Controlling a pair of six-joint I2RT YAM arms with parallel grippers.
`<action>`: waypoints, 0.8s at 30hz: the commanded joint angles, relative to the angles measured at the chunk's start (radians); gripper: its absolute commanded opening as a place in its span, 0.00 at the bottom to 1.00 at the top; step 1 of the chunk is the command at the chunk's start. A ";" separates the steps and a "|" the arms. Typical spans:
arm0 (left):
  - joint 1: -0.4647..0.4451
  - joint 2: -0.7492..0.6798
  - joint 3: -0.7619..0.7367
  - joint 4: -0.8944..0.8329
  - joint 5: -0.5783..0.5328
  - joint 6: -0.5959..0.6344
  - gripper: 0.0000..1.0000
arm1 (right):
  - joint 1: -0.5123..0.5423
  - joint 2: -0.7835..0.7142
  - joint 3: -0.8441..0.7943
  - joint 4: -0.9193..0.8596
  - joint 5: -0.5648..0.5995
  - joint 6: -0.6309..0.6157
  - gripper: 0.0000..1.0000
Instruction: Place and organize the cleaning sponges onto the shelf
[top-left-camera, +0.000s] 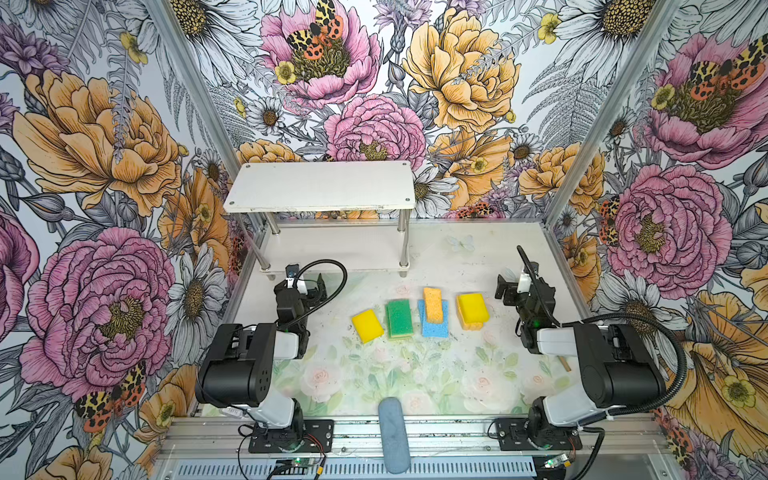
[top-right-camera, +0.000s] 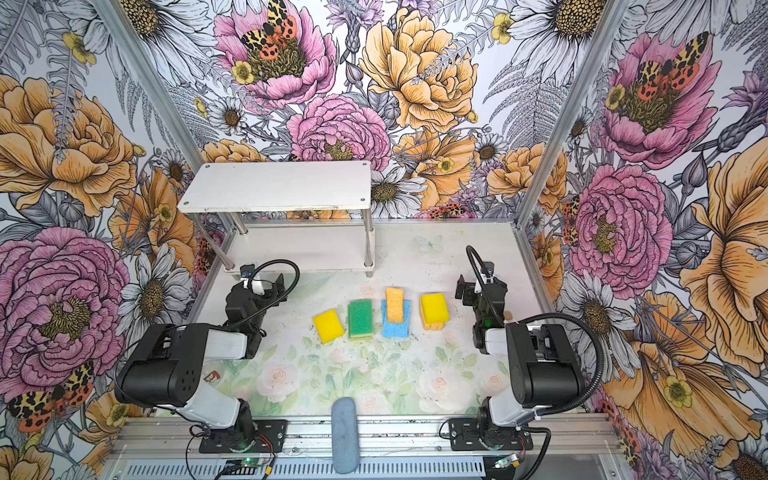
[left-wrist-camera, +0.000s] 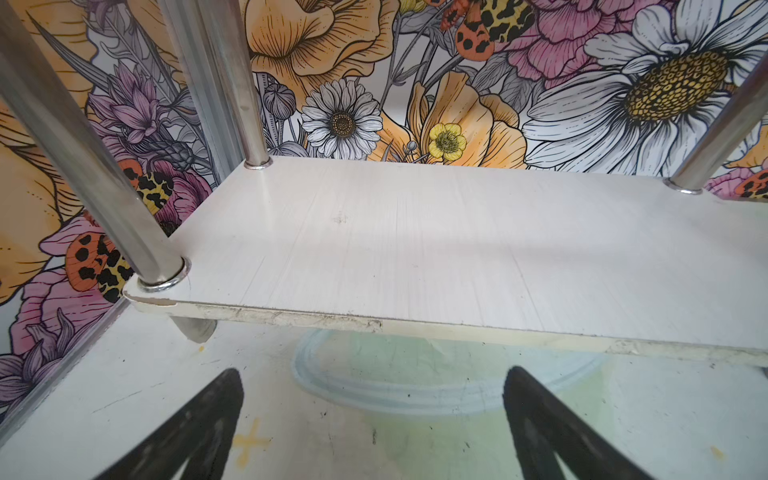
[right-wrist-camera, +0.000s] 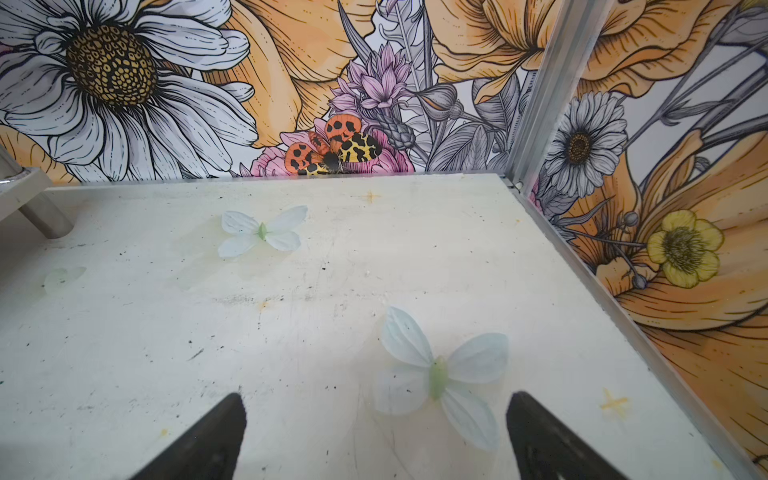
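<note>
Though both arms crouch low over the scuffed, flower-printed table (top-left-camera: 457, 266), neither holds anything: the left gripper (left-wrist-camera: 374, 374) has its black tapered fingers spread wide, facing the chipped front edge of the shelf (top-left-camera: 320, 187), and the right gripper (right-wrist-camera: 377, 397) gapes just as wide above the tabletop. That shelf, white round-cornered boards on shiny metal posts, stands at the back. Before it the sponges lie in a row: a smooth yellow sponge (top-left-camera: 367, 326), a green-topped stack (top-left-camera: 400, 319), a porous orange sponge (top-left-camera: 433, 305) resting on a flat blue sponge (top-left-camera: 436, 330), and a yellow-on-orange pair (top-left-camera: 473, 308)
</note>
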 joint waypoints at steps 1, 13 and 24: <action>-0.001 -0.006 0.015 0.000 -0.034 -0.007 0.99 | 0.010 0.002 0.003 0.013 0.019 0.000 1.00; 0.000 -0.006 0.015 0.000 -0.047 -0.012 0.99 | 0.023 0.003 0.004 0.011 0.041 -0.009 1.00; 0.000 -0.006 0.015 0.000 -0.047 -0.011 0.99 | 0.023 -0.002 0.007 0.009 0.060 -0.003 0.98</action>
